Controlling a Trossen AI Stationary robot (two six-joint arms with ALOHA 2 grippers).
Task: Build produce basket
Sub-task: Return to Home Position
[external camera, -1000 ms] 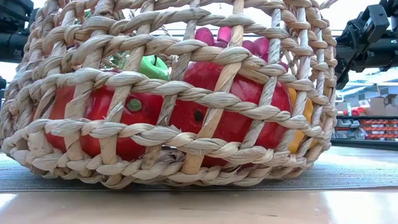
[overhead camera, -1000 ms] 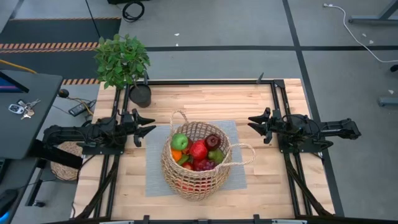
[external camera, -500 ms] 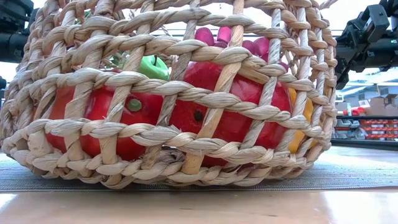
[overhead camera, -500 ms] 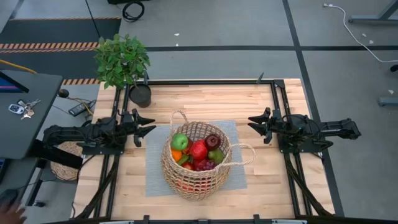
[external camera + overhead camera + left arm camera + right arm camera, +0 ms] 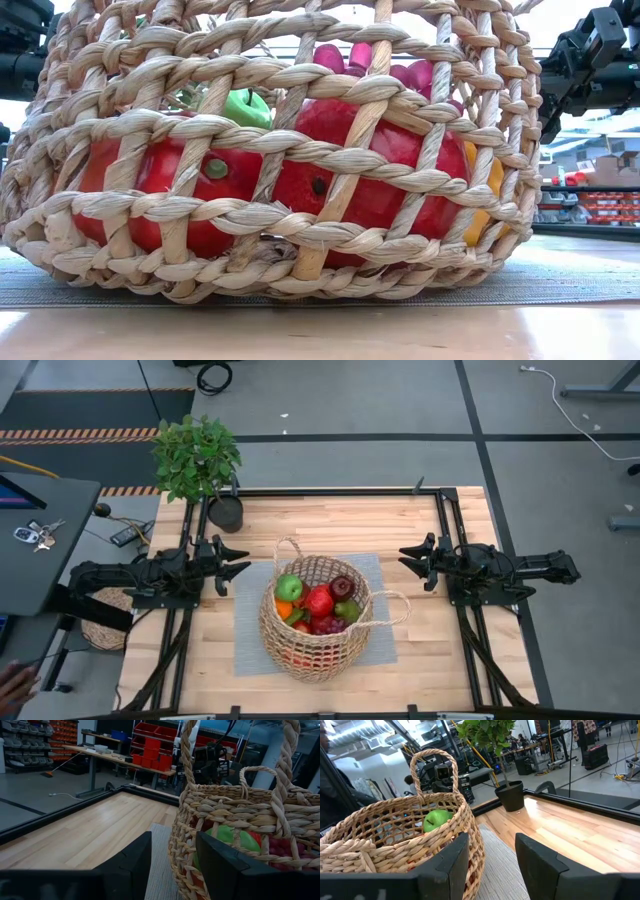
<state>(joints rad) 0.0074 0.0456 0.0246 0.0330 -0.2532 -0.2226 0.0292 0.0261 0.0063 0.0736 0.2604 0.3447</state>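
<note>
— Lifting that large round tan open-weave wicker basket (image 5: 315, 622) at some point, what should you expect?

— Judge it heavy for its size. It stands on the grey woven mat (image 5: 250, 655) in the middle of the pale wooden counter (image 5: 330, 520), partly filled with produce: a green apple (image 5: 288, 587), a red apple (image 5: 320, 600), a dark red apple (image 5: 342, 587) and purple grapes (image 5: 330, 625) on top. The low view shows more red fruit at the bottom through the weave. The wicker looks stiff enough to keep its shape, but the two thin loop handles (image 5: 395, 610) will probably flex under that load. You would do best to take one handle in each claw, or pinch the rim on opposite sides, and keep it level. The fruit is round and smooth and could roll out if you tilt it.

— And your claws?

— Your left claw (image 5: 243, 560) hangs spread at the mat's left edge, apart from the basket and holding nothing. Your right claw (image 5: 404, 560) is spread too, just off the mat's right edge, also empty.

— Anything different from a second ago?

— On the counter, nothing: basket, fruit and both arms sit exactly as they did. The only change is a person's hand (image 5: 12, 682) that now shows at the lower left corner of the high view, off the counter. None showed there a second ago.
</note>
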